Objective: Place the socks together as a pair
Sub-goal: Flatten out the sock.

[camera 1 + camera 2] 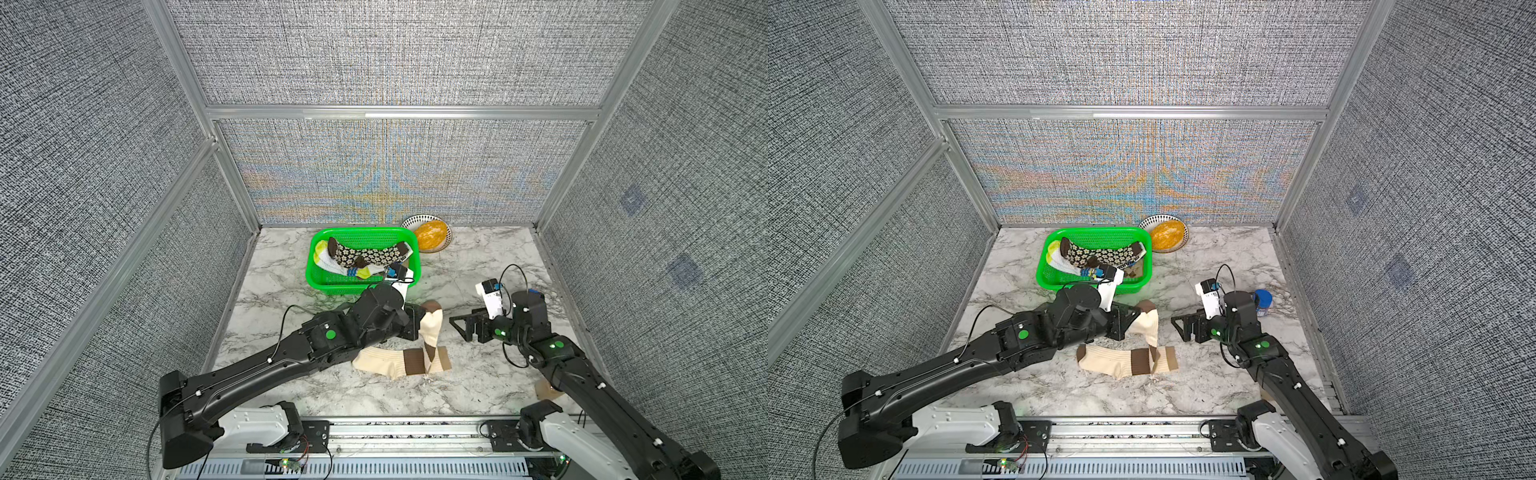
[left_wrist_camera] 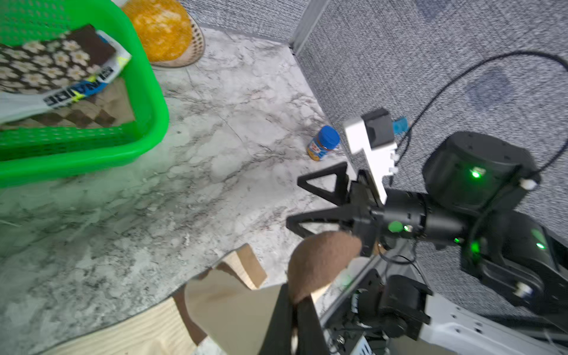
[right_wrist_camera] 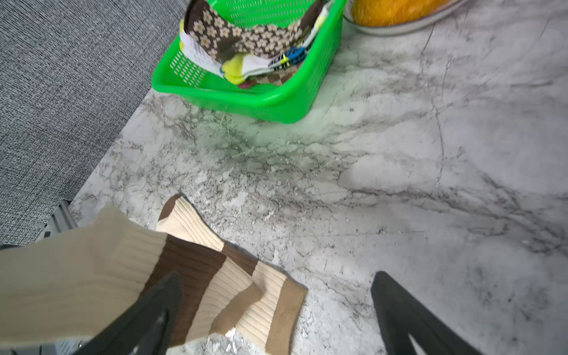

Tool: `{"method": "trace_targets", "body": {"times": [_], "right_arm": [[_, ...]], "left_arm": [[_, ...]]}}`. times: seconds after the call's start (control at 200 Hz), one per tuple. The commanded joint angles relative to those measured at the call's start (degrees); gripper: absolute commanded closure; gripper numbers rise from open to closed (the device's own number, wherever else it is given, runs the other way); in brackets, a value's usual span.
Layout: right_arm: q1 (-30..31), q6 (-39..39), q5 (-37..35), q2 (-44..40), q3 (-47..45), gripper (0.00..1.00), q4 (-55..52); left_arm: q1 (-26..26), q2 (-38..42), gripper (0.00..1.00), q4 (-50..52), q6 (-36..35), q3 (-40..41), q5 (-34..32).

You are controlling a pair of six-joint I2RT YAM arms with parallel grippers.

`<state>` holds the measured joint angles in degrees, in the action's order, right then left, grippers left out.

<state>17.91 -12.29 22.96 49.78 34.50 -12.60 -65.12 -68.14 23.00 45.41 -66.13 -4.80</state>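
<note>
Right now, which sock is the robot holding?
The cream brown-toed sock, pinched by the left end effector; its twin lies flat on the table, the rest in the basket.

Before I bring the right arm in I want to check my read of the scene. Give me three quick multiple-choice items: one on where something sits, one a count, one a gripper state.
1. The flat cream brown-banded sock lies: A on the table in front of the green basket; B inside the basket; C against the back wall.
2. Cream brown-banded socks outside the basket: A one; B two; C four.
3. The right gripper is: A shut on a sock; B shut on nothing; C open, nothing between its fingers.

Answers:
1 A, it lies on bare marble nearer the robot than the basket.
2 B, the flat one plus the held sock, pinched near its brown toe by the left gripper.
3 C, in both top views its fingers stand apart beside the socks.
</note>
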Motion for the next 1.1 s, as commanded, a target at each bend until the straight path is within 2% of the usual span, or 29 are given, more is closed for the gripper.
{"method": "trace_targets", "body": {"times": [0.0,0.2,0.305,0.37,0.545,0.72,1.011,1.091], "right_arm": [[-0.19,0.1,-2.11,1.28,2.52,0.02,0.34],[-1.16,2.56,-3.14,3.47,7.51,0.02,-1.84],[-1.67,3.82,-3.1,4.2,9.0,0.02,-2.76],[-1.9,4.18,-3.03,5.12,9.26,0.02,-2.74],[-1.85,3.16,0.0,7.46,8.76,0.02,-0.1],[-0.97,2.22,3.15,9.69,7.95,0.02,0.93],[7.55,0.82,-2.88,9.28,4.4,0.02,-0.44],[10.21,0.19,-3.51,8.47,2.77,0.02,-0.75]], "left_arm": [[-2.32,-0.31,0.99,2.47,6.66,-0.76,-1.04],[-9.73,-3.84,1.0,0.8,16.25,-3.2,-4.94],[-10.55,-3.55,1.0,0.12,17.45,-3.53,-6.22],[-10.28,-3.58,1.0,-0.33,17.16,-2.58,-9.93],[0.52,-5.91,1.0,-1.98,14.64,0.2,-5.94],[9.71,-9.44,1.0,-0.22,15.33,4.45,-6.3],[16.24,-8.71,1.0,-0.75,15.67,11.59,-9.51],[16.43,-8.04,1.0,-1.77,15.8,12.01,-6.95]]}}
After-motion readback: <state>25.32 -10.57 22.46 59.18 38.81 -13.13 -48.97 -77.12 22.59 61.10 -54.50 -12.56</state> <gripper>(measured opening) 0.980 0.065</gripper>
